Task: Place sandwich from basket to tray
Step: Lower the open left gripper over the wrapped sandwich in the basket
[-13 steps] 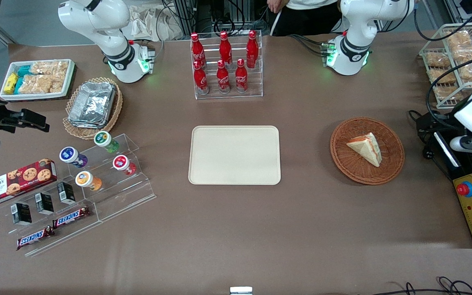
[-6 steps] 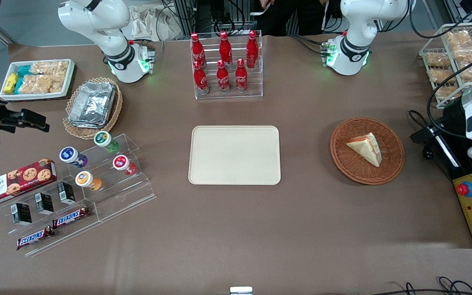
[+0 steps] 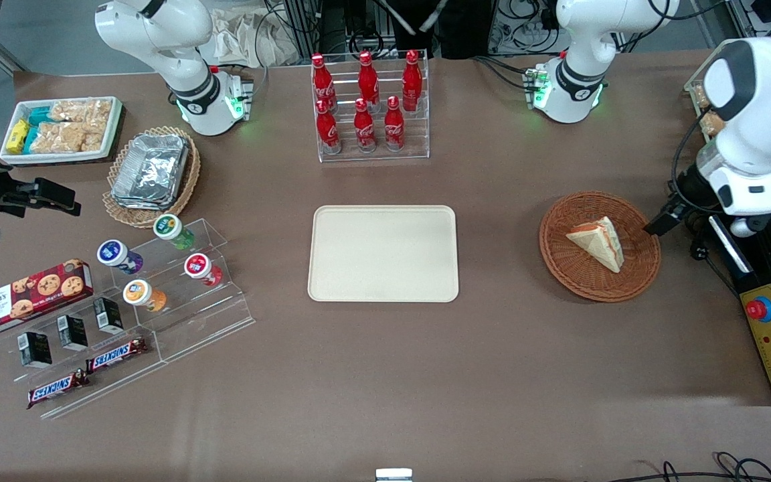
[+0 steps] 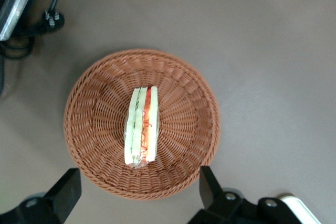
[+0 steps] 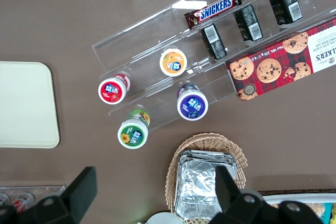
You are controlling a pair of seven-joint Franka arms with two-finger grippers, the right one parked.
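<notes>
Sandwich wedge [image 4: 141,126] lies on its side in the reddish wicker basket [image 4: 94,87], well apart from the empty beige tray [image 3: 383,253]. Left gripper [image 4: 140,195] hovers above the basket w/ fingers spread wide, holding nothing. Risk, probably: soft bread squashes or slips if pinched off-center, or fingertips catch the rim.

"SNICKERS" on two bars [image 5: 215,11] in the acrylic rack; "WALKER'S" on the red cookie box [image 3: 27,296]; Coca-Cola script on red bottles [image 3: 364,100].
</notes>
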